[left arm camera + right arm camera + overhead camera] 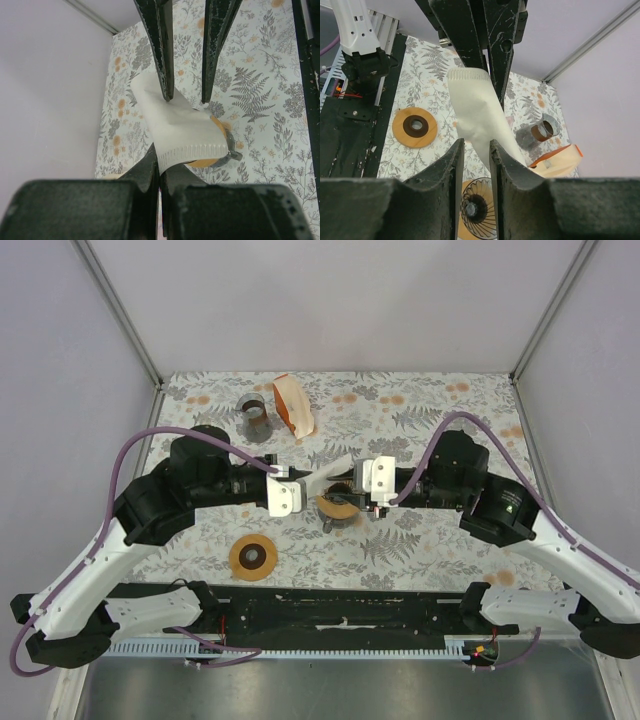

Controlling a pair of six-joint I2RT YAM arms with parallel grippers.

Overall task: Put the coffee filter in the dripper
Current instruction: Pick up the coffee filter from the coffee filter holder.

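The floral-patterned table (430, 410) carries everything, and the two arms reach in from either side to meet over its middle. Between them hangs the white paper coffee filter (175, 125), off the table and directly above the dripper (338, 508), not inside it. The left gripper (159, 159) is clamped tight on the filter's crimped seam edge. The right gripper (476, 145) has its jaws partly apart, straddling the filter's other end; whether either finger presses the paper cannot be told. An orange-and-white filter pack (295, 405) lies near the back edge, just beside a grey cup (255, 418) standing upright. A round wooden disc (253, 557) with a dark centre ring lies flat near the arms' bases, left of the dripper.
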